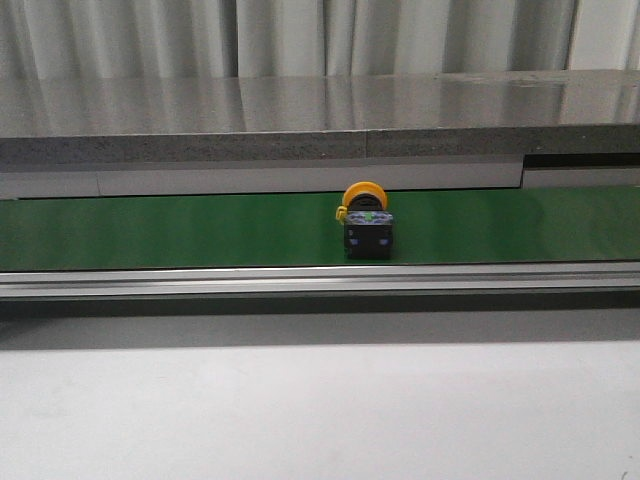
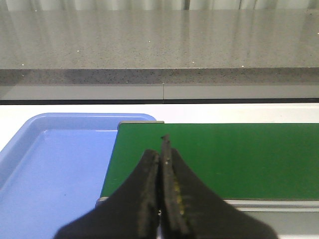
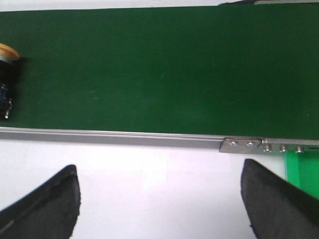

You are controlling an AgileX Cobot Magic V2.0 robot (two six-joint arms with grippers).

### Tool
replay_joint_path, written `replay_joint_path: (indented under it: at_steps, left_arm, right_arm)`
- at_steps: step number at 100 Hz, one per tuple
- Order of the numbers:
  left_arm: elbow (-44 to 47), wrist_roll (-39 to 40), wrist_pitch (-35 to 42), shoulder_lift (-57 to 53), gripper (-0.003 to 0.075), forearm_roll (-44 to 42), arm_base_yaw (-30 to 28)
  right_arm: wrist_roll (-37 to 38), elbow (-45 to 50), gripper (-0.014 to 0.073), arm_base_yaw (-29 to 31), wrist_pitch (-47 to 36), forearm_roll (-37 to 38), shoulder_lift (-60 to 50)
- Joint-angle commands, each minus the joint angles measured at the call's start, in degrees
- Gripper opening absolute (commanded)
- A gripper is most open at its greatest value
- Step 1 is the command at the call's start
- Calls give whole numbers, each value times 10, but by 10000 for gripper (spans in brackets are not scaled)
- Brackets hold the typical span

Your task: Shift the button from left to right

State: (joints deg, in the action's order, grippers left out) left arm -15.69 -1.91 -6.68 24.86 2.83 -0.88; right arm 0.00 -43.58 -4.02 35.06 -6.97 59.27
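The button (image 1: 366, 222) lies on its side near the centre of the front view, on a green conveyor belt (image 1: 180, 232) edged by an aluminium rail (image 1: 300, 281). Behind runs a grey speckled counter (image 1: 300, 115) before pale curtains (image 1: 300, 35). Left gripper (image 2: 163, 149): fingers pressed together, empty, beside a blue tray (image 2: 45, 169). Right gripper (image 3: 159, 199): spread wide over white tabletop (image 3: 149, 184).

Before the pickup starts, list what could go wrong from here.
1. The button lies on its side on the green belt; its round cap may roll or slip in a grip.
2. It sits at the very edge of the right wrist view, far from the open right pincer, so aiming may be off.
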Motion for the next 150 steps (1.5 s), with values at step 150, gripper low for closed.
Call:
replay_joint_path:
  at_steps: [150]
  left_arm:
    - [-17, 2, 41, 2, -20, 6, 4]
  right_arm:
    - [-19, -170, 644, -119, -86, -12, 319]
